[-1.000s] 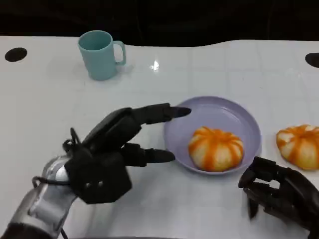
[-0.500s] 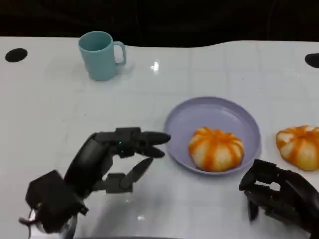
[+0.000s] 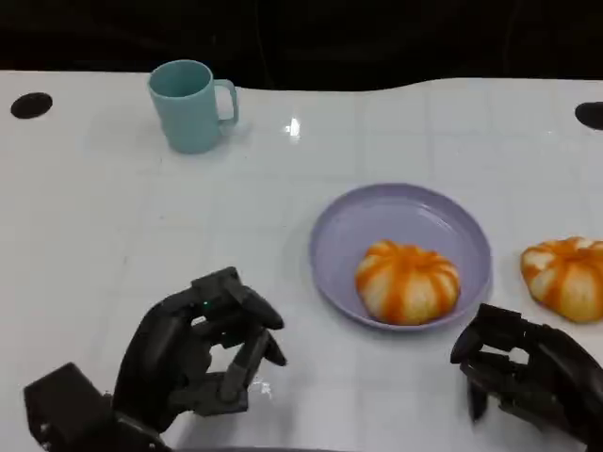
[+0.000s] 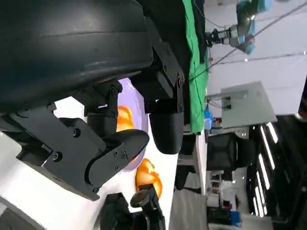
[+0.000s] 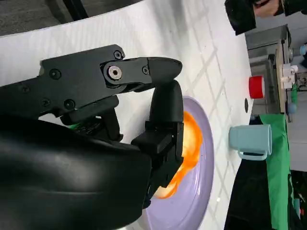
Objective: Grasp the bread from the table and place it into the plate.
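Teal mug [image 3: 191,104] is seen upright at the far left of the white table [image 3: 113,226]. Left hand [image 3: 193,353] is held near the front edge, fingers curled inward, nothing gripped. Lilac plate [image 3: 367,226] is set at centre, one orange-striped bread [image 3: 407,281] resting in it. Right hand [image 3: 523,372] is kept curled and empty just in front of the plate. A second bread [image 3: 565,275] is found on the table beside the plate's right rim.
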Controlling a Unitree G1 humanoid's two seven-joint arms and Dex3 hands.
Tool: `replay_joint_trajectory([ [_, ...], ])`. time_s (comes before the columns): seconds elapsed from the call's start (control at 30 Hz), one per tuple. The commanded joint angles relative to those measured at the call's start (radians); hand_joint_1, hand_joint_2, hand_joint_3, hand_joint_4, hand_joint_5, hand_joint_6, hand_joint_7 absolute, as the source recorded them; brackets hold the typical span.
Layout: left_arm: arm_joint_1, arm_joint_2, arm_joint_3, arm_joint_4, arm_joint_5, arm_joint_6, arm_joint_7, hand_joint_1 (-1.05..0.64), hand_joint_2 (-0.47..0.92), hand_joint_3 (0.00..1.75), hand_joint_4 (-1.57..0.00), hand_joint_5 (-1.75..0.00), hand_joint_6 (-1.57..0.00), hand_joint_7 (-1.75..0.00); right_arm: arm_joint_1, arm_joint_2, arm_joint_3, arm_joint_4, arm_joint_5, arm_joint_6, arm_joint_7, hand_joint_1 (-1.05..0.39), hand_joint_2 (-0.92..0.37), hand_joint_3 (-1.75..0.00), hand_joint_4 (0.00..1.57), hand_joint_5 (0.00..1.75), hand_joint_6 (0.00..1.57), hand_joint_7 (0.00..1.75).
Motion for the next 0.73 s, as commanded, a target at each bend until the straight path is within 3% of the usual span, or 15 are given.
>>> replay_joint_trajectory([
  [0.03, 0.039, -0.003, 0.019, -0.037, -0.034, 0.054, -0.013, -0.25, 0.6, 1.07, -0.74, -1.72, -0.63, -1.58, 0.035, -0.023, 0.01, -0.012, -0.018, 0.034, -0.013, -0.53, -0.92, -0.27, 0.66, 1.75, 0.66, 1.39],
  [0.13, 0.048, -0.013, 0.028, -0.038, -0.053, 0.069, -0.024, -0.29, 0.71, 0.87, -0.74, -1.74, -0.63, -1.59, 0.043, -0.024, 0.013, -0.033, -0.017, 0.056, -0.022, -0.54, -0.92, -0.26, 0.65, 1.75, 0.67, 1.39],
  [0.37, 0.057, -0.015, 0.046, -0.046, -0.09, 0.12, -0.058, -0.31, 0.8, 0.72, -0.73, -1.73, -0.64, -1.58, 0.044, -0.028, 0.012, -0.03, -0.01, 0.05, -0.014, -0.52, -0.92, -0.26, 0.65, 1.75, 0.66, 1.38],
  [0.5, 0.049, -0.013, 0.063, -0.031, -0.109, 0.132, -0.089, -0.27, 0.66, 0.97, -0.73, -1.73, -0.65, -1.61, 0.039, -0.031, 0.014, -0.024, -0.015, 0.044, -0.017, -0.53, -0.92, -0.26, 0.66, 1.75, 0.67, 1.4],
  [0.73, 0.047, -0.006, 0.075, -0.037, -0.111, 0.17, -0.109, -0.26, 0.62, 1.01, -0.74, -1.72, -0.66, -1.59, 0.041, -0.034, 0.011, -0.032, -0.003, 0.056, -0.007, -0.52, -0.92, -0.27, 0.67, 1.75, 0.67, 1.41],
])
